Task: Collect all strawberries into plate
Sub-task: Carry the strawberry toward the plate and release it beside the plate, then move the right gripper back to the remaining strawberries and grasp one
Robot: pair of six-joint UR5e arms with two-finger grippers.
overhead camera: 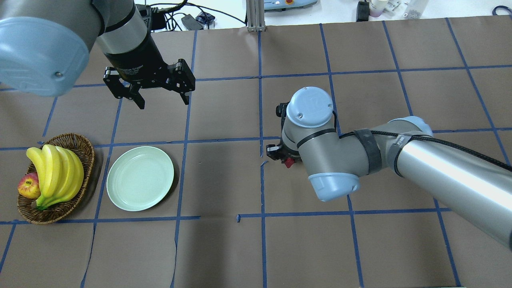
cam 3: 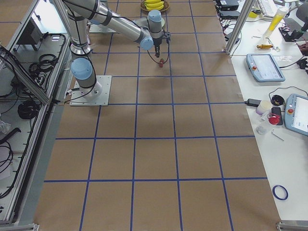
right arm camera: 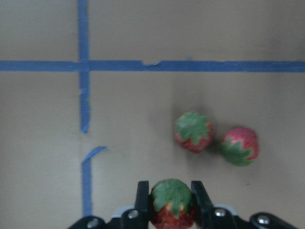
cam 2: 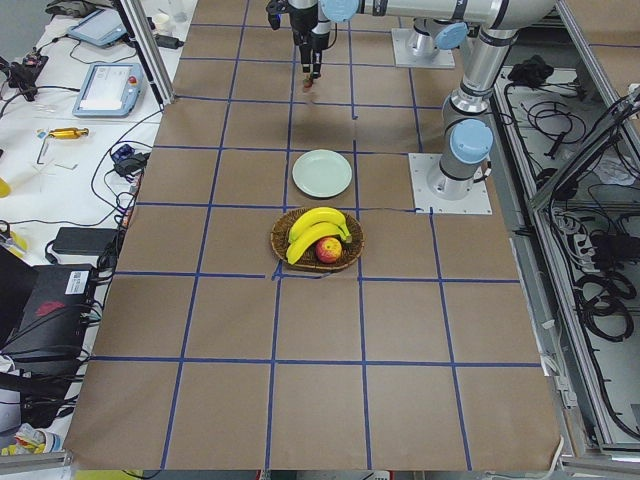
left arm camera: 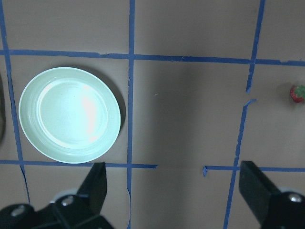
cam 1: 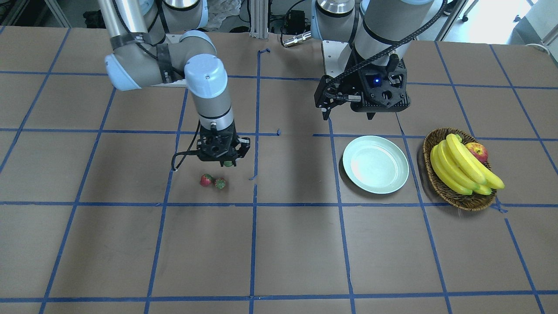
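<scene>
My right gripper [cam 1: 225,162] is shut on a strawberry [right arm camera: 171,210], red with a green cap, and holds it just above the table. Two more strawberries lie side by side on the brown table just beyond it [cam 1: 205,179] [cam 1: 220,183]; they also show in the right wrist view [right arm camera: 193,132] [right arm camera: 239,145]. The pale mint-green plate [cam 1: 375,164] is empty and sits towards my left side; it also shows in the overhead view [overhead camera: 140,178]. My left gripper [overhead camera: 162,102] is open and empty, hovering beyond the plate.
A brown wicker basket [cam 1: 475,205] with bananas [cam 1: 462,168] and a red-yellow apple [cam 1: 478,151] stands beside the plate on its outer side. Blue tape lines grid the brown table. The right arm's wrist hides most of its gripper in the overhead view.
</scene>
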